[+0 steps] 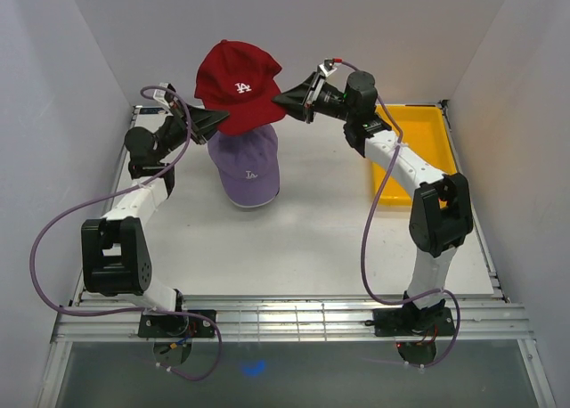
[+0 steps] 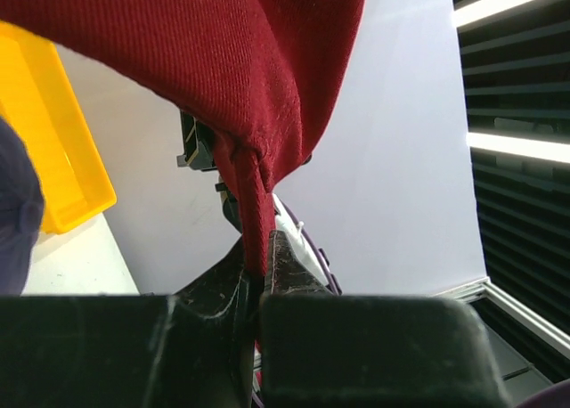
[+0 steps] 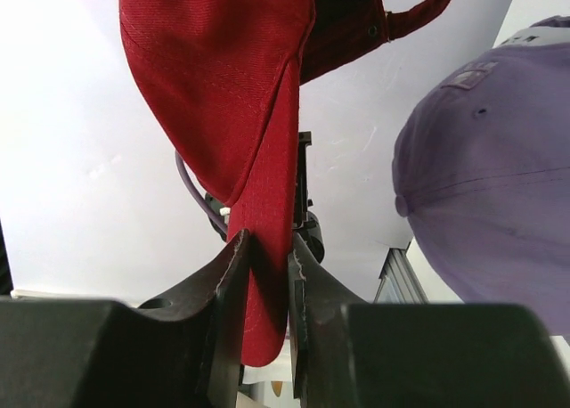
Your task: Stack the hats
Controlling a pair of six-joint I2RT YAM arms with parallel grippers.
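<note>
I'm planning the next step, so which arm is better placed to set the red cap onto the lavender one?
Probably left: both the left gripper and right gripper pinch the red cap, but the left hangs closer over the lavender cap.

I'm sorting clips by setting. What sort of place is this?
Probably a robot lab test cell: plain white walls box in a table, the left arm and right arm are bolted at its near edge, and a yellow bin sits on it.

Bright, even light; left claw (image 2: 260,279) slightly blurred.
</note>
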